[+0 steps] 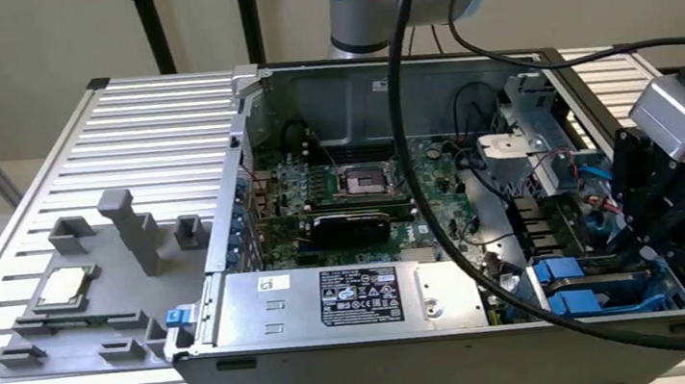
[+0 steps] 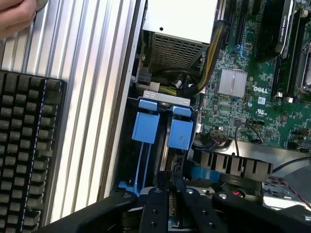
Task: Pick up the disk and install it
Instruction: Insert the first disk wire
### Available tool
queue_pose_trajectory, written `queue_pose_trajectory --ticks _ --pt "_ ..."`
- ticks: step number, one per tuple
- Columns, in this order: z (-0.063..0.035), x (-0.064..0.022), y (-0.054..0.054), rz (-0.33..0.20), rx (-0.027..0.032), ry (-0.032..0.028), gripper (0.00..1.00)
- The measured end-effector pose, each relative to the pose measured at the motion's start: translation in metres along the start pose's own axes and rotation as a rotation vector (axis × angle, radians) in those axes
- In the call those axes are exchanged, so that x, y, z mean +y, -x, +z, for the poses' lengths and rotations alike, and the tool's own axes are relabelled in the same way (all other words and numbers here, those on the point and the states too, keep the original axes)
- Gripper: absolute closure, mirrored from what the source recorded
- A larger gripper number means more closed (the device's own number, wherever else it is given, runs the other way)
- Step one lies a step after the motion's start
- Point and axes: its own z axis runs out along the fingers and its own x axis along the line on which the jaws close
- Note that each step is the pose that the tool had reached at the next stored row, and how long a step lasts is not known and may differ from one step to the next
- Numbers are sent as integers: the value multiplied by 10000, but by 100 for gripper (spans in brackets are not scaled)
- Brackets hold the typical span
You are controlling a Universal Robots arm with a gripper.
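An open computer case (image 1: 273, 374) lies on its side on a ribbed metal table (image 1: 139, 109), and you are looking into it from above. Your gripper (image 1: 643, 253) hangs over the case's corner at the exterior view's right, just inside the case wall, above the drive bay.

In the wrist view the gripper (image 2: 173, 188) has its two black fingers (image 2: 164, 194) close together, with only a narrow slit between them. I cannot tell whether they are clamped on anything or merely nearly closed.

The disk (image 2: 181, 133) sits in that drive bay inside the case, standing on edge in its bright blue frame. You see mostly the frame's blue end. It lies in line with the fingers and close to them. Whether they touch it cannot be made out. A second blue frame (image 2: 146, 126) stands just beside it, on the side nearer the case wall. In the exterior view the disk (image 1: 559, 270) shows as a blue block in the same corner.

Also inside the case, a grey power supply (image 1: 329, 300) with a black-and-white label sits beside the bay. A green circuit board (image 1: 355, 186) fills the case's middle.

Outside the case, a grey holder tray (image 1: 86, 318) with a small square silver chip (image 1: 65, 285) rests on the table. A black keyboard (image 2: 24, 155) lies along the case wall nearest the drive bay. Part of a person's hand (image 2: 14, 14) shows beyond the keyboard.
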Motion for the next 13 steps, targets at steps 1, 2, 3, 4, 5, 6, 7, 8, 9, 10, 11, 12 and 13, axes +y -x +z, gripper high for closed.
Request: queue_pose_trajectory --ticks 1,2,3,4,5,6,7,8,9,10,11,12,13 --pt "2 1 28 1 14 3 84" --pt "3 1 55 1 30 5 84" --pt "5 0 80 2 44 8 84" --pt "7 -1 103 3 55 9 84" --pt "7 -1 124 5 65 11 84" --pt "9 -2 140 9 69 11 84" --pt "10 -3 149 19 74 11 84" --pt "10 -3 151 48 84 12 84" --pt "11 -3 150 103 100 11 84" --pt "11 -3 151 184 128 11 84" --pt "10 -4 151 285 154 10 84" --pt "11 -3 151 394 179 8 84" --pt "11 -3 151 502 206 7 84"
